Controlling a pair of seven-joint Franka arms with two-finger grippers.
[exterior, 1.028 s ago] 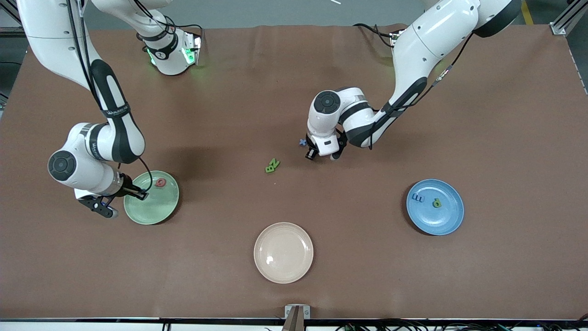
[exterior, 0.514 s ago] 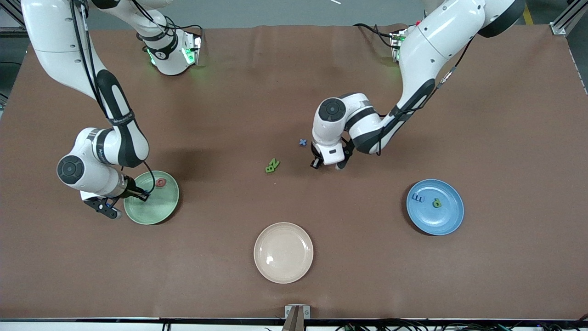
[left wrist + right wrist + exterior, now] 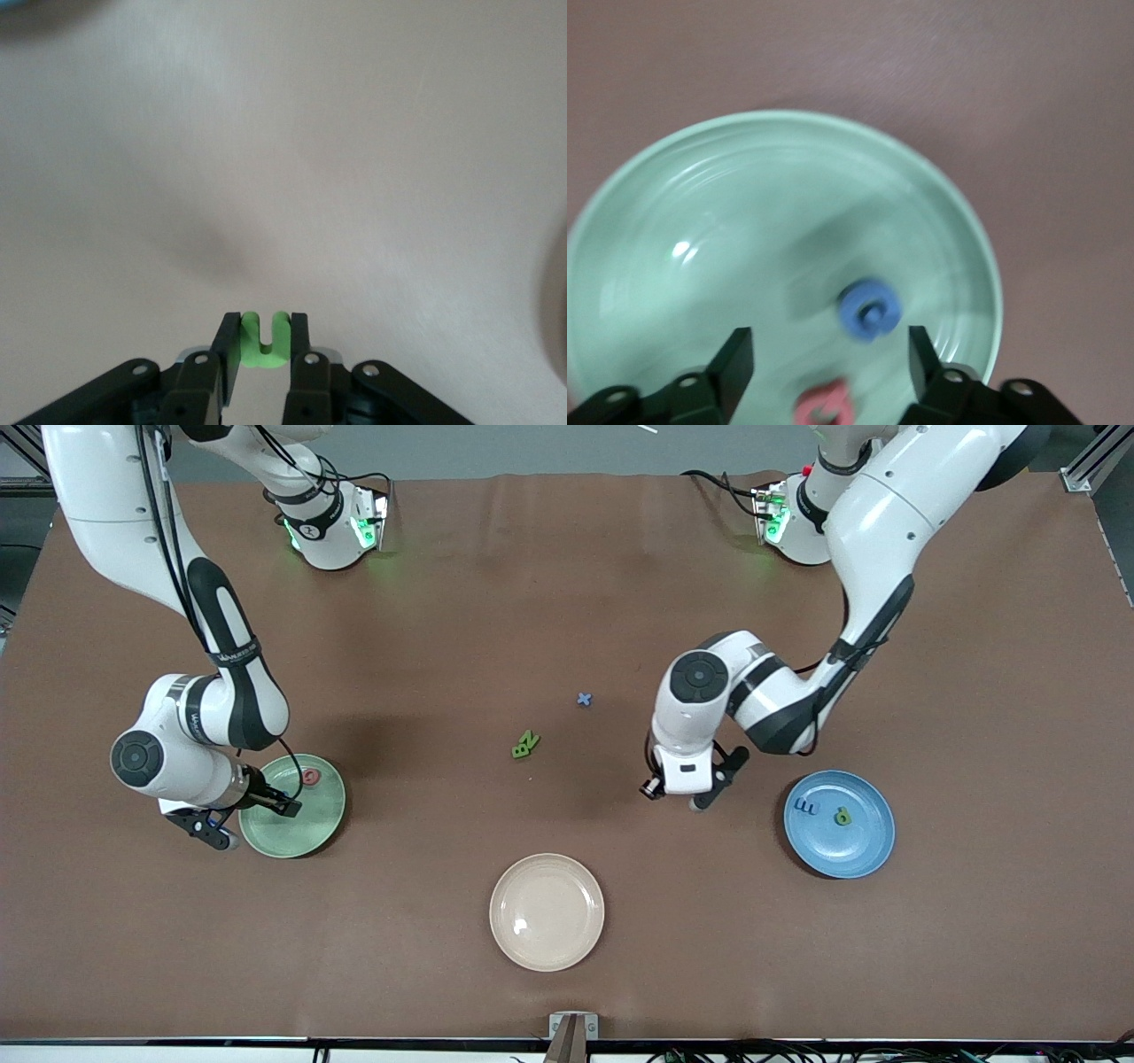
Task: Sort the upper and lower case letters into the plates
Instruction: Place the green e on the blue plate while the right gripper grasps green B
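The left end effector (image 3: 264, 354) hangs over the bare brown surface (image 3: 974, 646), between the middle of the surface and the blue plate (image 3: 864, 850), and its fingers (image 3: 229, 354) are pressed narrowly onto a small bright green letter (image 3: 265, 340) whose notched top shows between the pads in the left wrist view. In the front view this end effector (image 3: 678, 793) is under the wrist and the green piece cannot be made out there. The right end effector (image 3: 828, 367) is over the mint green plate (image 3: 266, 837), toward the right arm's end of the surface; its fingers (image 3: 735, 359) stand wide apart with nothing between them. In the right wrist view a blue letter (image 3: 869, 311) lies in the plate's bowl under the open fingers, blurred, and a pink-red letter (image 3: 822, 404) lies in the plate beside it. The front view shows the red piece (image 3: 309, 777) near the rim of the mint plate that is farther from the camera. The blue plate sits toward the left arm's end and holds a dark blue letter (image 3: 805, 807) and a green letter (image 3: 842, 816), just beside each other. A cream-beige plate (image 3: 532, 948) lies nearest the camera, midway along the surface. Loose on the surface near its middle are two touching green letters (image 3: 524, 745) and, farther from the camera, a small blue cross-shaped letter (image 3: 584, 700).
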